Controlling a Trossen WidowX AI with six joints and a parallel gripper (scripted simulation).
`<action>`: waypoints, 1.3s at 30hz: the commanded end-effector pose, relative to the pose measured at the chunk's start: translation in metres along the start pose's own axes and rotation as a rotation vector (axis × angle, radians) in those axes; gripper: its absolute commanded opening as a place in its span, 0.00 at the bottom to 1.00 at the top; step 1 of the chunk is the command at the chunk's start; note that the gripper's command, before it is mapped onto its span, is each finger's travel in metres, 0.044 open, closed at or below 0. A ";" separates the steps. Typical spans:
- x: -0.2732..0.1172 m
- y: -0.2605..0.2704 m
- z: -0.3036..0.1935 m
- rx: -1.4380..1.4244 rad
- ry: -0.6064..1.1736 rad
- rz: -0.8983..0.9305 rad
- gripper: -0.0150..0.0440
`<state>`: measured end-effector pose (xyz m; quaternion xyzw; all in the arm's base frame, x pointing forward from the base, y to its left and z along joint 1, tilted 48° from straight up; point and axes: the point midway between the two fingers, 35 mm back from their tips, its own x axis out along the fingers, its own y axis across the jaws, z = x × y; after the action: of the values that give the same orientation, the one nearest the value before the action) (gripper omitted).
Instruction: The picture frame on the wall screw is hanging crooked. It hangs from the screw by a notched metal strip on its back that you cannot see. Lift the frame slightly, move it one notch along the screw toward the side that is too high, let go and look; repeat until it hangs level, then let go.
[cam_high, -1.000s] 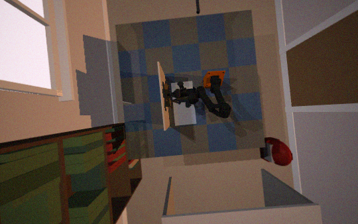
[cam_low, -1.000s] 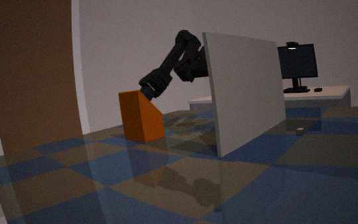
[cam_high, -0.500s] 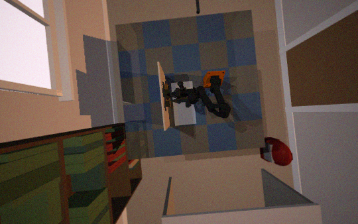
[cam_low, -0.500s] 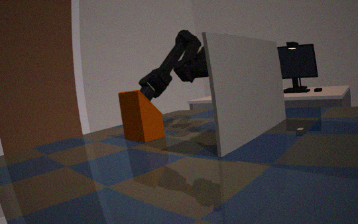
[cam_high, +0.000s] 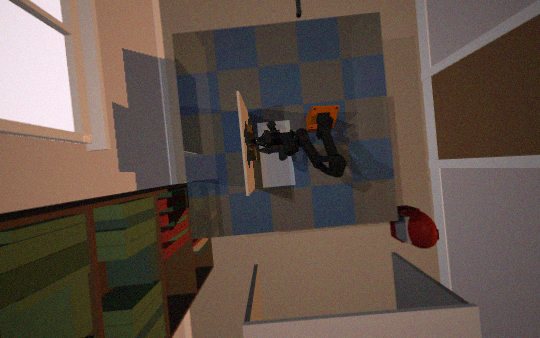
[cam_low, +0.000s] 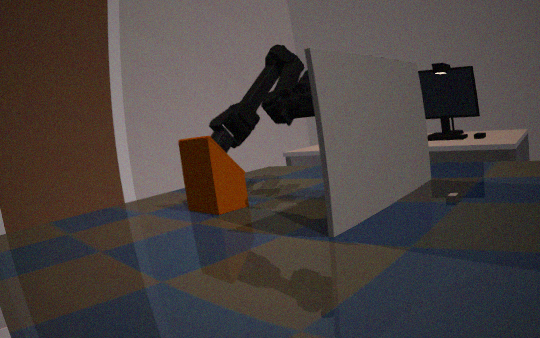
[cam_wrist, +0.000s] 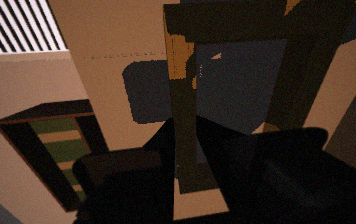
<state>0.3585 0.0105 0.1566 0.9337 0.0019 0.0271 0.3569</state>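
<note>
The picture frame (cam_high: 252, 156) (cam_wrist: 177, 56) is at the front face of the upright panel (cam_high: 241, 107) (cam_low: 370, 140) (cam_wrist: 112, 35). Its wooden bars are mostly in dark shadow in the wrist view, with a lit orange patch on the upper part of the left bar. The gripper (cam_high: 257, 142) (cam_wrist: 185, 125) is shut on the frame's left bar, with one dark finger on each side of it. The screw and the notched strip are hidden. The panel hides the frame and the fingers in the exterior view. Shadow and the slanted view leave the frame's exact tilt unclear.
The arm's orange base block (cam_high: 312, 118) (cam_low: 200, 175) stands on the checkered floor in front of the panel. A pale flat rectangle (cam_high: 278, 174) lies below the forearm. A shelf (cam_high: 90, 250) (cam_wrist: 60, 150), a desk with a monitor (cam_low: 450, 92) and a red object (cam_high: 423, 230) are farther off.
</note>
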 end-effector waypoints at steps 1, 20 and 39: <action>0.000 0.000 0.000 -0.003 0.000 0.000 0.39; -0.061 -0.003 0.000 -0.138 -0.006 0.005 0.69; -0.091 0.048 -0.017 -0.248 -0.005 0.003 0.69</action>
<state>0.2790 -0.0117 0.1853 0.8911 -0.0032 0.0214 0.4533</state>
